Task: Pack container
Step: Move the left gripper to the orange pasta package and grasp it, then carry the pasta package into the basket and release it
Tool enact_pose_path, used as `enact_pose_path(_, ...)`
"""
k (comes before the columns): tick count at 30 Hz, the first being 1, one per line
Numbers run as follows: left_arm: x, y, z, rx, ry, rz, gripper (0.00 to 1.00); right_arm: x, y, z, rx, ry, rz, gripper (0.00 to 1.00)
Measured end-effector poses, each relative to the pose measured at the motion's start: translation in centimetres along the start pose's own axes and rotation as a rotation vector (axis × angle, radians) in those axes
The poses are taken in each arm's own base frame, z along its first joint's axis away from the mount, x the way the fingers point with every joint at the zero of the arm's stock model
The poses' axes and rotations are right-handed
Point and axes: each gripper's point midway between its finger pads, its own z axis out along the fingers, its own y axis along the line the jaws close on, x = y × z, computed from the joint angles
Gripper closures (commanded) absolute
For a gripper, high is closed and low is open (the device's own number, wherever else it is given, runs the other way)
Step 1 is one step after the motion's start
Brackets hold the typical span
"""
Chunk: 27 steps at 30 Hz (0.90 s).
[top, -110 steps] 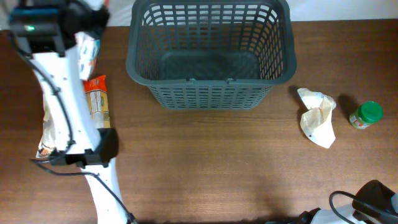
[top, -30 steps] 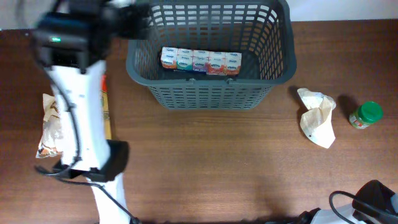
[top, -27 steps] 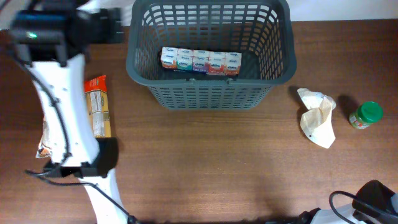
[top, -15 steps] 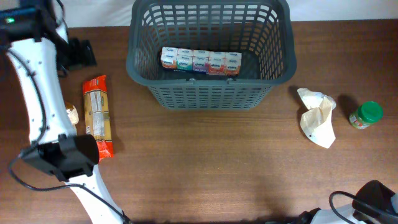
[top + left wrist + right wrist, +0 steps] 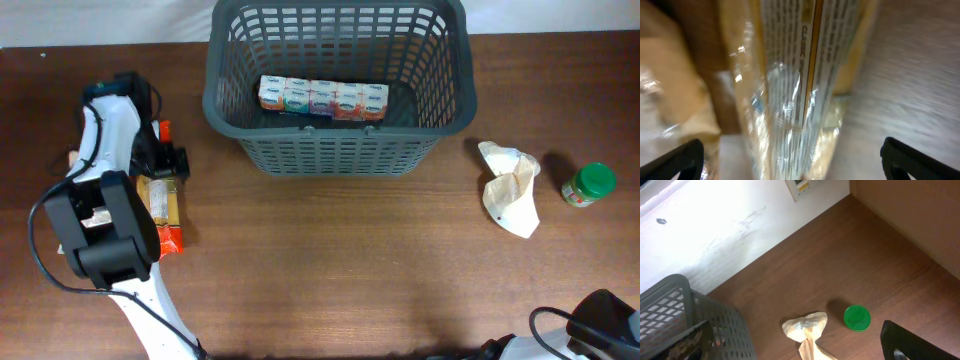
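The container [image 5: 338, 150] stands at the far side of the brown table [image 5: 350, 270], near the middle. A row of small cartons [image 5: 322, 98] lies inside against its front wall; their coloured labels are too small to read.

The left gripper [image 5: 792, 159] hangs low over a clear packet with orange-red ends [image 5: 162, 200], its fingers [image 5: 675, 159] spread wide to either side and touching nothing. The packet carries a gold stripe and lines of dark print, too blurred to read. A tan bag [image 5: 675, 100] lies just beside it.

The right gripper [image 5: 797, 341] is raised near the table's right end, its tips at opposite lower corners of the wrist view, apart and empty. Below it lie a crumpled cream wrapper [image 5: 512, 188] and a green-lidded jar [image 5: 588, 185], close together and to the right of the container.
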Motion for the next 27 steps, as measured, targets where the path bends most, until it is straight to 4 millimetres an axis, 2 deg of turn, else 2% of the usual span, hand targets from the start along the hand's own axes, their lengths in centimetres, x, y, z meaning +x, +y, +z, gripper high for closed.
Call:
enact_pose_path(7, 0.0, 0.2, 2.8, 0.001, -0.014, -0.034, 0.01, 0.0, 0.0, 0.0, 0.000, 0.000, 0.001, 0.01)
enact_pose_path(11, -0.4, 0.0, 3.3, 0.013, -0.047, -0.052, 0.00, 0.0, 0.0, 0.0, 0.000, 0.000, 0.000, 0.01)
enact_pose_path(12, -0.4, -0.1, 3.3, 0.017, -0.052, -0.053, 0.03, 0.0, 0.0, 0.0, 0.000, 0.000, 0.000, 0.01)
enact_pose_path(13, -0.4, -0.1, 3.3, 0.018, -0.056, -0.054, 0.11, 0.0, 0.0, 0.0, 0.000, 0.000, 0.000, 0.01)
enact_pose_path(14, -0.4, -0.1, 3.4, 0.024, -0.060, -0.055, 0.28, 0.0, 0.0, 0.0, 0.000, 0.000, 0.000, 0.01)
enact_pose_path(15, -0.5, -0.2, 3.4, 0.030, -0.068, -0.053, 0.56, 0.0, 0.0, 0.0, 0.000, 0.000, 0.000, 0.01)
enact_pose_path(16, -0.6, -0.3, 3.5, 0.037, -0.074, -0.049, 0.73, 0.0, 0.0, 0.0, 0.000, 0.000, 0.000, 0.01)
enact_pose_path(18, -0.6, -0.3, 3.6, 0.034, -0.077, -0.049, 0.94, 0.0, 0.0, 0.0, 0.000, 0.000, 0.000, 0.01)
enact_pose_path(19, -0.6, -0.3, 3.6, 0.034, -0.077, -0.046, 0.98, 0.0, 0.0, 0.0, 0.000, 0.000, 0.000, 0.01)
enact_pose_path(27, 0.1, -0.3, 2.2, 0.037, -0.043, -0.032, 0.98, 0.0, 0.0, 0.0, 0.000, 0.000, 0.000, 0.01)
